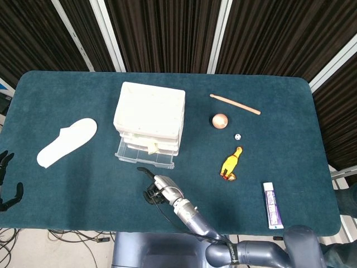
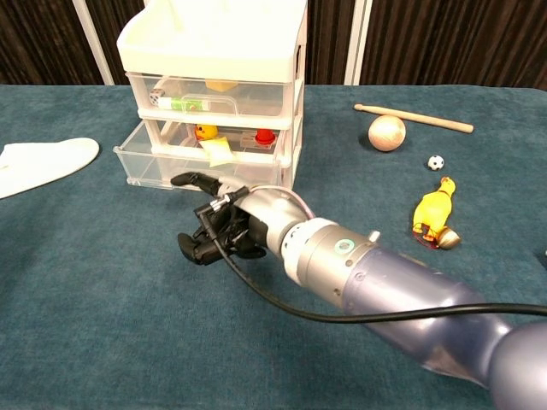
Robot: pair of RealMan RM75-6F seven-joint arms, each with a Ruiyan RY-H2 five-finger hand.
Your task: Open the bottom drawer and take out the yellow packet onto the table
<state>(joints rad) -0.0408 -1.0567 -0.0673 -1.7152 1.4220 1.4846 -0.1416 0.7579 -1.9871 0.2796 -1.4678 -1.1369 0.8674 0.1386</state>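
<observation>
Right hand [image 2: 224, 232], fingers [image 2: 195, 248] curled on nothing, just before the open bottom drawer [image 2: 201, 171]; yellow packet [image 2: 217, 150] lies beyond them inside. A high reach may jam the drawer above.

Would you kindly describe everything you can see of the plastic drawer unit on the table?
The drawer unit is a small white-topped cabinet of clear plastic with two stacked drawers, standing upright on the teal table. The bottom drawer is pulled out towards the robot; the upper one looks closed. Through the clear fronts show small items, among them a yellow packet lying inside the open drawer. The right hand is just in front, apart from it.
</observation>
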